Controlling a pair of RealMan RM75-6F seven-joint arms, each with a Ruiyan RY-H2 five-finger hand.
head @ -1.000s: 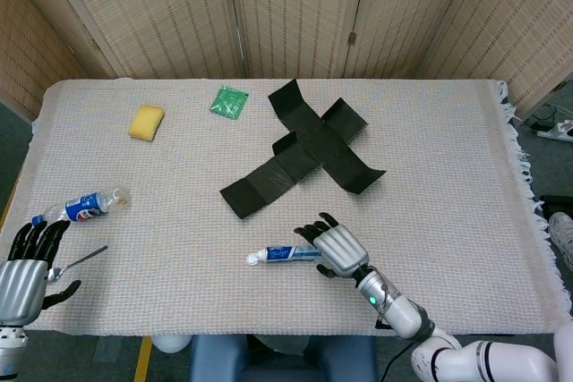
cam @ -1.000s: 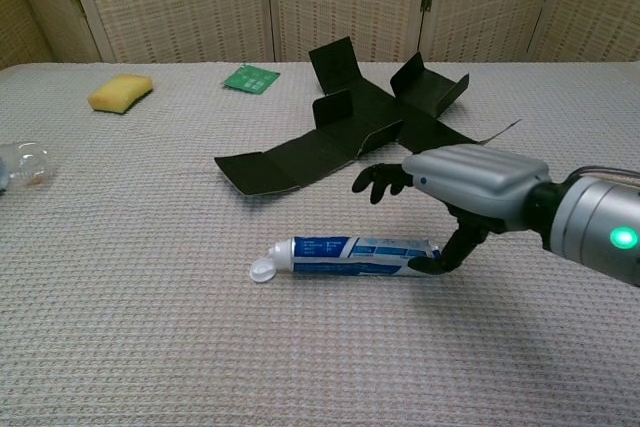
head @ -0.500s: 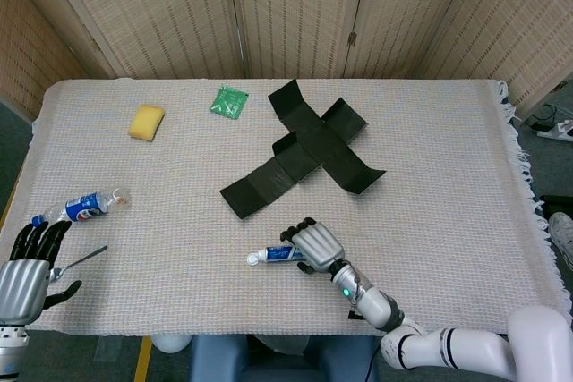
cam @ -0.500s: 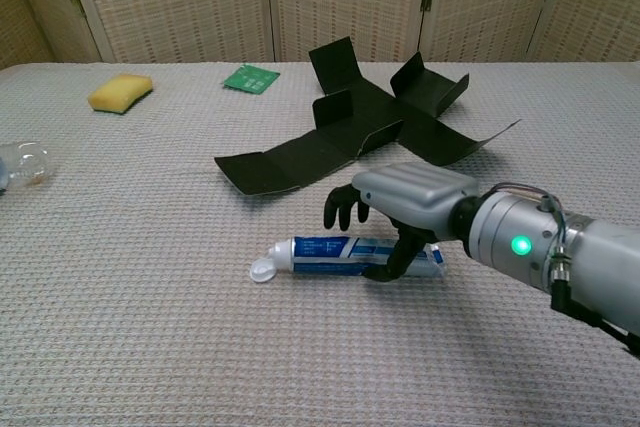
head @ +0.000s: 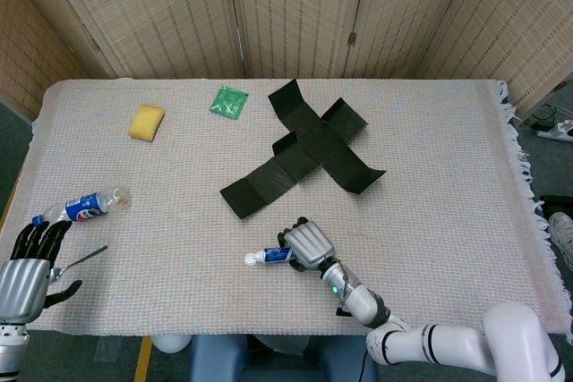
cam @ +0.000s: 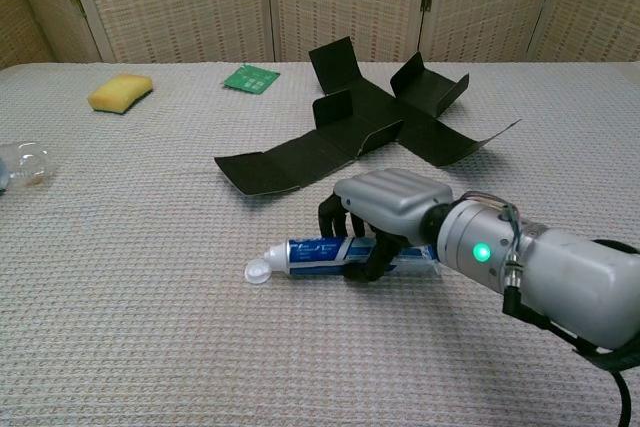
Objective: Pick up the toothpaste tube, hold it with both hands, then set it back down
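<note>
The left hand (head: pixel 25 267) rests idle and unclenched at the table's (head: pixel 448 221) near-left edge; mid-table, the right hand (cam: pixel 385 209) has slid leftward and now curls around the toothpaste tube (cam: pixel 315 254), grasping it where it lies; lifting seems next.

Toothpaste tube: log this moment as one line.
phase: grasp | right hand closing around toothpaste tube | tube on table | left hand idle, open, near spoon

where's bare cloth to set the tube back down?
Free: right of the right hand, below the black cardboard; also the stretch between toothpaste tube and Pepsi bottle. Crowded: near the left hand, bottle and spoon.
</note>
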